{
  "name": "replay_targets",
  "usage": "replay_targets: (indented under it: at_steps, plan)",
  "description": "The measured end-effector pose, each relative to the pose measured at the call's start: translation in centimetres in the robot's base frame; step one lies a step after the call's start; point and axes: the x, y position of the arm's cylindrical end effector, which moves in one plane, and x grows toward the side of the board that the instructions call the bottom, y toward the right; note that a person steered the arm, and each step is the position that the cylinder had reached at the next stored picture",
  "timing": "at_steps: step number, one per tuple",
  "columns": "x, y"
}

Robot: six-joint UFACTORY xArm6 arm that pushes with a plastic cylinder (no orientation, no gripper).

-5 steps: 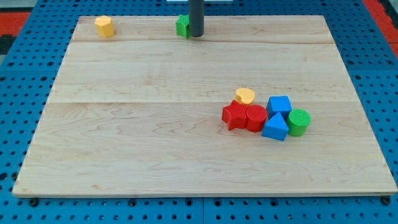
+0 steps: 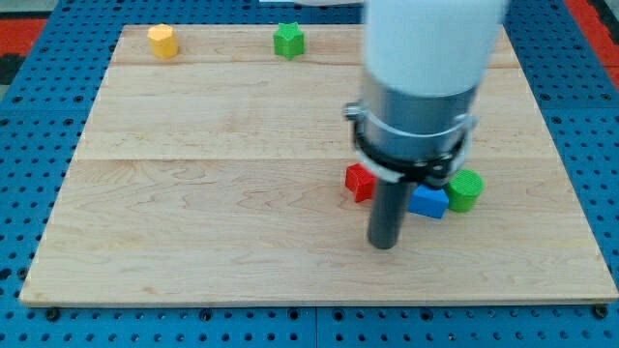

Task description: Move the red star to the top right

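Note:
The red star lies right of the board's middle; only its left part shows, the rest is behind the arm. My tip rests on the board just below and slightly right of the star. A blue block and a green cylinder show to the right of the rod. The arm hides the other blocks of that cluster.
A yellow block sits at the view's top left. A green star-like block sits at the top, left of centre. The arm's wide white and grey body covers the upper right part of the wooden board.
The arm has moved from beside the green block at the view's top down to the cluster right of centre. It now hides the red cylinder, the yellow block and one blue block.

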Motion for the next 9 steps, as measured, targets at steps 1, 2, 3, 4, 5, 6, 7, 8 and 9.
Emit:
replay_targets:
  at_steps: [1,2,3,4,5,6,7,8,9]
  plan:
    - [-3.8,-1.2]
    - [-7.5,-3.8]
    - [-11.0,-6.5]
    - [-14.1,-7.8]
    - [-14.5,-5.8]
    - [-13.1,-5.7]
    - [-11.3,-5.7]
    - [-10.8,-5.1]
    - [-14.6,-4.8]
